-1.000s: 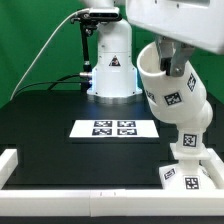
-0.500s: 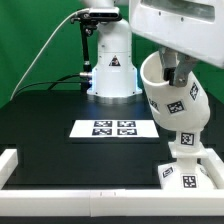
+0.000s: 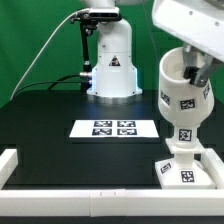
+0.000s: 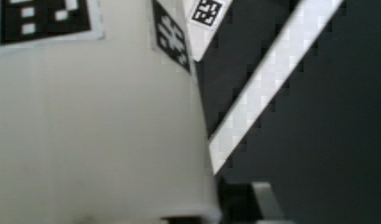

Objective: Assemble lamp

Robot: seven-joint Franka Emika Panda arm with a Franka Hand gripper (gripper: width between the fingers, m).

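Note:
The white tapered lamp shade (image 3: 184, 100) hangs upright at the exterior view's right, directly over the flat square base (image 3: 186, 173). The bulb's ball head is hidden inside the shade; only its white stem (image 3: 184, 150) shows between shade and base. My gripper (image 3: 197, 70) is shut on the shade's upper rim, with one dark finger inside the cup and one outside. In the wrist view the shade's tagged wall (image 4: 89, 120) fills most of the picture, and one finger (image 4: 261, 200) shows beside it.
The marker board (image 3: 113, 127) lies mid-table. The glossy robot pedestal (image 3: 112, 65) stands at the back. A white rail (image 3: 20, 165) borders the table's front and sides and also shows in the wrist view (image 4: 267, 90). The base sits close to the right rail.
The shade has swung from tilted to upright and shifted toward the exterior view's right, now lined up over the bulb and base. The base has shifted slightly left and back.

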